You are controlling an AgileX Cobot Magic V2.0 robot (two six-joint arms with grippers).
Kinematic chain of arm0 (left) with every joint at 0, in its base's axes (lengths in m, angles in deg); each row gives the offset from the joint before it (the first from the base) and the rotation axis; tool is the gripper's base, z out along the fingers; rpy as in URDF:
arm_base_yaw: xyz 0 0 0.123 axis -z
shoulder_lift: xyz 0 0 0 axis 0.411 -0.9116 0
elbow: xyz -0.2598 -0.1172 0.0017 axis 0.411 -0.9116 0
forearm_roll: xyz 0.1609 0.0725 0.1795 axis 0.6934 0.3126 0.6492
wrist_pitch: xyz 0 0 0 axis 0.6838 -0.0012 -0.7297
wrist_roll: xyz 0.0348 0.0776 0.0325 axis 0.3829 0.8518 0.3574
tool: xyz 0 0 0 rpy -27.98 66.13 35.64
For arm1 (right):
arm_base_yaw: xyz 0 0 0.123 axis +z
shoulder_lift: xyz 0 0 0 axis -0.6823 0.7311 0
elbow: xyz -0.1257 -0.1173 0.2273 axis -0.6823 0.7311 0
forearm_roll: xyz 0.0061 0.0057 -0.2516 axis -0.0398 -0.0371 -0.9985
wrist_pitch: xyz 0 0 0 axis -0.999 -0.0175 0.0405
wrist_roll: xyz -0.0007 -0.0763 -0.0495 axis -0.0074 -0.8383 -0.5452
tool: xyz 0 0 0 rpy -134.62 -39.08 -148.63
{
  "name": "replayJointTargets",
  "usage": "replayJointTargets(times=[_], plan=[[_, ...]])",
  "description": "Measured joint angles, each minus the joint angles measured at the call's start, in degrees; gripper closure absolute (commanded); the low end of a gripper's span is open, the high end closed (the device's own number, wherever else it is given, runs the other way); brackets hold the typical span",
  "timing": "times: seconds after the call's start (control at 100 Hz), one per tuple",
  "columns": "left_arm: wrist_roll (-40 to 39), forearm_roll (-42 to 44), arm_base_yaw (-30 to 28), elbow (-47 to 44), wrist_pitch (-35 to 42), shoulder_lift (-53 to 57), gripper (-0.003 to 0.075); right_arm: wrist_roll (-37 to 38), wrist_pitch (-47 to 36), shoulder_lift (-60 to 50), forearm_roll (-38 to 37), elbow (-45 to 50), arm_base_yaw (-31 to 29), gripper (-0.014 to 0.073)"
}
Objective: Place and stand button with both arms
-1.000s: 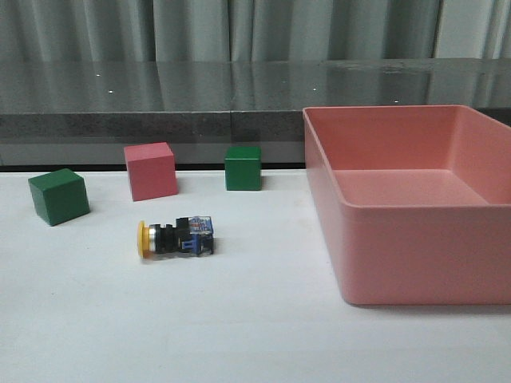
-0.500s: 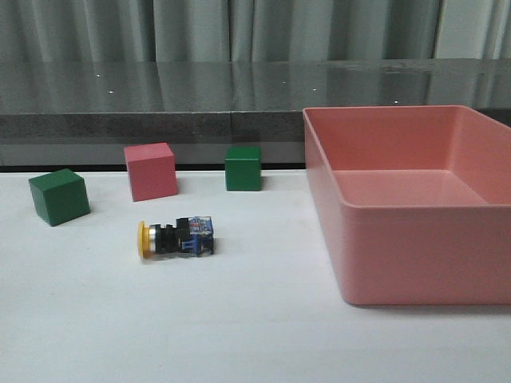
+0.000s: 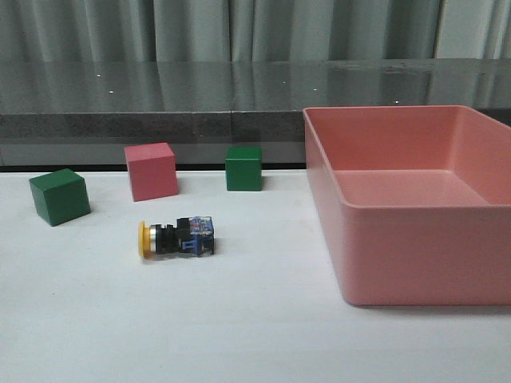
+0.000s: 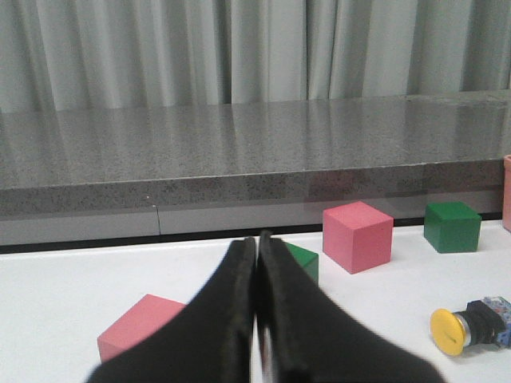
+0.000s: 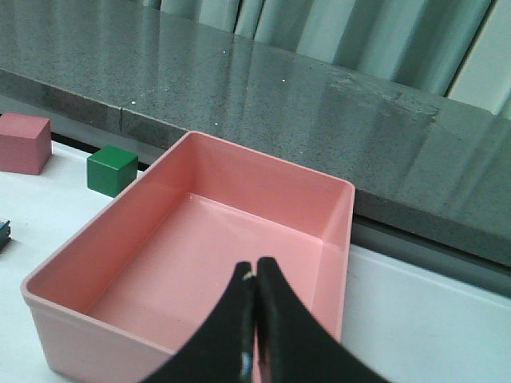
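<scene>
The button [image 3: 176, 238] lies on its side on the table [image 3: 239, 335], cap toward nine o'clock. Both pincers, left gripper [image 4: 257, 319] and right gripper [image 5: 254, 319], are closed and empty. It looks light and stiff, with a smooth cap, so gripping the black body seems best.

We find no text, label, brand, number or sign that we can read in any of the three views. The small push-button switch with a yellow round cap and blue base block [image 3: 176, 238] shows some pale and reddish flecks on its blue end, but they are too small and blurred for us to make out as writing.
</scene>
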Motion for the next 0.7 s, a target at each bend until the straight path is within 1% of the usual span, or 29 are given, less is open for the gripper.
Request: replayJointTargets(times=[0.19, 0.31, 0.44, 0.51, 0.58, 0.7], plan=[[0.00, -0.61, 0.00, 0.00, 6.24, 0.00, 0.0740, 0.00, -0.37, 0.00, 0.00, 0.00, 0.00, 0.0655], [0.00, -4.89, 0.00, 0.00, 9.82, 0.00, 0.0740, 0.04, -0.50, 0.00, 0.00, 0.00, 0.00, 0.0655], [0.00, -10.92, 0.00, 0.00, 10.25, 0.00, 0.0740, 0.04, -0.78, 0.00, 0.00, 0.25, 0.00, 0.0655], [0.00, -13.69, 0.00, 0.16, 7.93, 0.00, 0.0740, 0.04, -1.07, 0.00, 0.00, 0.25, 0.00, 0.0655], [0.00, -14.44, 0.00, 1.47, 3.03, -0.15, 0.0740, 0.04, -1.54, 0.00, 0.10, 0.25, 0.00, 0.0655], [0.00, -12.59, -0.24, 8.10, -5.98, -5.55, 0.0740, 0.04, -2.04, 0.00, 0.10, 0.25, 0.00, 0.0655]])
